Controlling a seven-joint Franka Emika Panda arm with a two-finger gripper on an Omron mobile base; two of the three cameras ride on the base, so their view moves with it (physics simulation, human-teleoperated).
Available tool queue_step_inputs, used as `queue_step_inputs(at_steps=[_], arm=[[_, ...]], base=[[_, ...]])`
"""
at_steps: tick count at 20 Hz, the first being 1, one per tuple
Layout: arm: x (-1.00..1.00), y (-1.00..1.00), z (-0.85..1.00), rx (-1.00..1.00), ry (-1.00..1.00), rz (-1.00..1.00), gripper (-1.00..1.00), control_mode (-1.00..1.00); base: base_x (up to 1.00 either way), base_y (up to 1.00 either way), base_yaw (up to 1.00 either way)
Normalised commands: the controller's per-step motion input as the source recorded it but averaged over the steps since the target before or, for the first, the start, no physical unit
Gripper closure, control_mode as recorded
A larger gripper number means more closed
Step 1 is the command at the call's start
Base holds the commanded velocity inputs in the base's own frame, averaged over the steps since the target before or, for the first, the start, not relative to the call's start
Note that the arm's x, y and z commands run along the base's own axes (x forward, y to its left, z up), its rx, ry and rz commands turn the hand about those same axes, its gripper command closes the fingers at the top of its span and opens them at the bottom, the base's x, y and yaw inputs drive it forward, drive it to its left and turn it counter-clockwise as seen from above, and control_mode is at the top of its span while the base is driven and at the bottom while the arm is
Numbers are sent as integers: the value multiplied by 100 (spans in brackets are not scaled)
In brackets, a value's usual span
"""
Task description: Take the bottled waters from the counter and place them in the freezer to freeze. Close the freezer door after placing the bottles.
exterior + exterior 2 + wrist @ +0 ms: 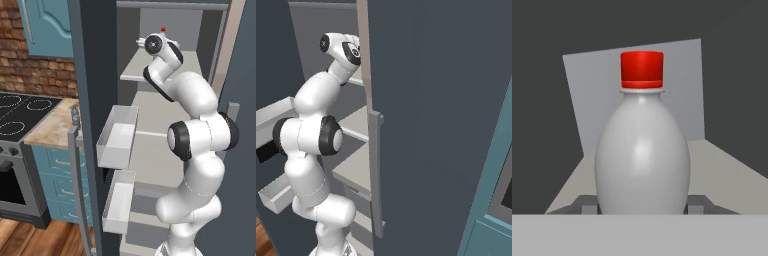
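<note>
Both base cameras are looking forward from behind the white arm (200, 150), sharing the open dark slate-grey freezer (165, 115); the hand camera is sitting close against the whitish red-capped bottle (642, 155).

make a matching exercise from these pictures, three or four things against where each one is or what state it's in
Things:
1. red-capped bottle
2. blue-capped bottle
3. freezer door
4. gripper

States or places:
a. standing on the counter
b. swung open
c. shut on a bottle
d. upright over a freezer shelf

Pairs: 1-d, 2-a, 3-b, 4-c
</note>
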Motion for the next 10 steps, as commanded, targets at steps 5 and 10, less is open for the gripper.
queue_step_inputs(at_steps=[5,10], arm=[[0,0,0,0,0,0,-100,-100],[0,0,0,0,0,0,-100,-100]], base=[[0,0,0],[0,0,0]])
